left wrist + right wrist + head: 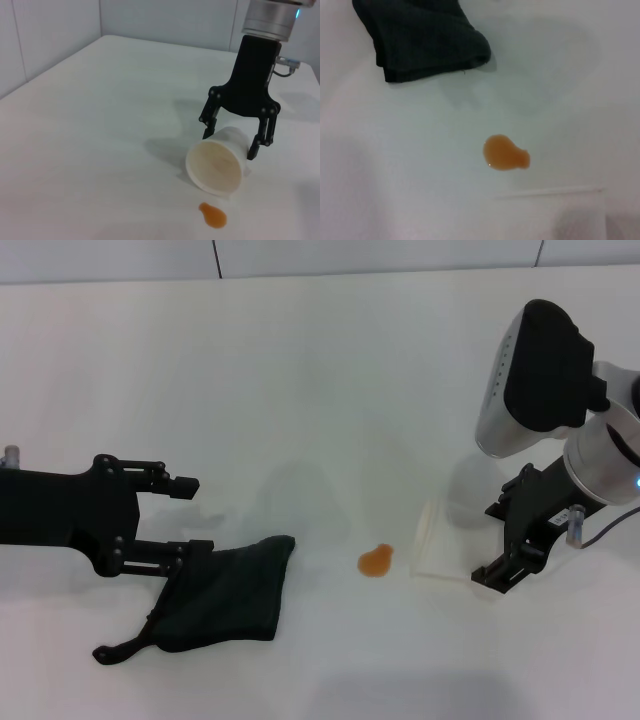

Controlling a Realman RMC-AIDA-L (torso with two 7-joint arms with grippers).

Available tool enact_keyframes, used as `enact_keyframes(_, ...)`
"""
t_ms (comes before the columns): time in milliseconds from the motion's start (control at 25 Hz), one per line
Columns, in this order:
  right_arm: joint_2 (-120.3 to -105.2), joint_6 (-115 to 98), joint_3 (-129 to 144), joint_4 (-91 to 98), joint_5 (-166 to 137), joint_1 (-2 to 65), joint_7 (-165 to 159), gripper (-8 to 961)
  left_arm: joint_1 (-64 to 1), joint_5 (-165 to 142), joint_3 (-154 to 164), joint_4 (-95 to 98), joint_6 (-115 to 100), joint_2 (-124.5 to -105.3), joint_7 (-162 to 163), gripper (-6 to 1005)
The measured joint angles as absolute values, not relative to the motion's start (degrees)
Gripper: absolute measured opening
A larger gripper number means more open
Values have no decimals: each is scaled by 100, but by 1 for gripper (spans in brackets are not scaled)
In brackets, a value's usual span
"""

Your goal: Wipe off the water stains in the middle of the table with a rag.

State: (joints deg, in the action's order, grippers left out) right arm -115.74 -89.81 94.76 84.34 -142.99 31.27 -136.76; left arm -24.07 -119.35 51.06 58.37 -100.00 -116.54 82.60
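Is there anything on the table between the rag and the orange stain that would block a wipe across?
Nothing visible. Bare table separates the rag from the water stains. The tipped paper cup, straddled by the right gripper, lies just beyond the blot. The left gripper is at the rag's edge.

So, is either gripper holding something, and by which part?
The left gripper is open; the rag lies beside it. The right gripper straddles the paper cup near its base; whether it grips cannot be told.

The left gripper (190, 515) reaches in low from the left, arm level, fingers spread apart. At the right, the right gripper (505, 540) points downward from its bent wrist, fingers parted.
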Motion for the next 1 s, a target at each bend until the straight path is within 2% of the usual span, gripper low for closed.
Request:
enact_keyframes(240, -11576, -9000, 9446, 8449, -14280, 3131, -13676, 740, -2402, -11935, 5106, 5836, -10000, -11654, 8222, 703)
enact_keyframes(480, -11569, -8965, 9293, 8569, -14216, 3052, -13672, 670, -2374, -11936, 5106, 5835, -9996, -11654, 8218, 702)
enact_keyframes(1000, -11535, -8603, 8203, 8999, -13187, 2080, -12776, 658, -2319, -11936, 5106, 5836, -9901, -11708, 8087, 699)
